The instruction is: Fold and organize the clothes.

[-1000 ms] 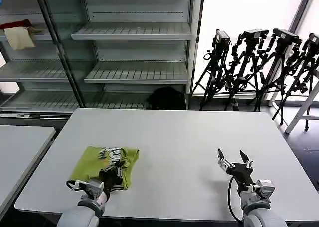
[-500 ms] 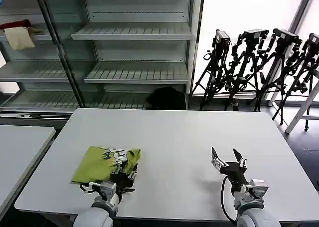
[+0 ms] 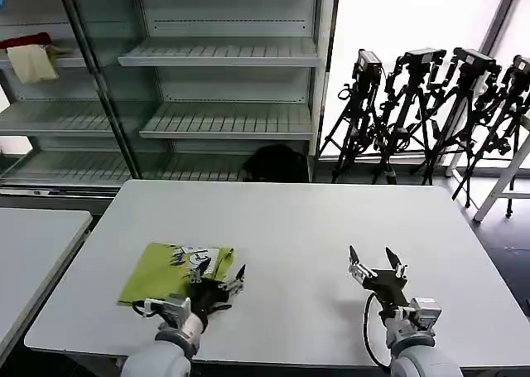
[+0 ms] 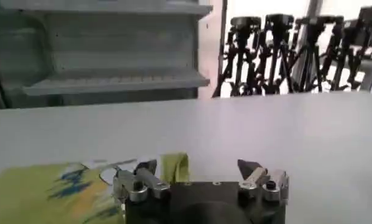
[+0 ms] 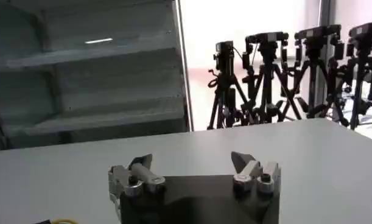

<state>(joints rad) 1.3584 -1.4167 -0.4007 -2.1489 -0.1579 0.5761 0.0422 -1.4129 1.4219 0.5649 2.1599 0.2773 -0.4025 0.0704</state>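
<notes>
The clothes are one lime-green t-shirt (image 3: 161, 273) lying as a flat folded rectangle at the table's front left, with a pale patch with dark marks near its right edge. My left gripper (image 3: 222, 276) stands open just past that right edge, holding nothing. In the left wrist view the t-shirt (image 4: 52, 190) lies beside the open left gripper (image 4: 198, 165), with a green fold close to one finger. My right gripper (image 3: 370, 257) hovers open over bare table at the front right. The right wrist view shows the right gripper (image 5: 193, 161) with nothing between its fingers.
The white table (image 3: 298, 219) has wide free room between the arms. Metal shelving (image 3: 224, 58) stands behind, with red and cream cloths (image 3: 31, 55) on its upper left shelf. Black tripods (image 3: 431, 112) crowd the back right. A second table (image 3: 33, 236) sits at the left.
My left gripper slid right off the t-shirt; the bunched right edge now lies flat. My right gripper drifted slightly left.
</notes>
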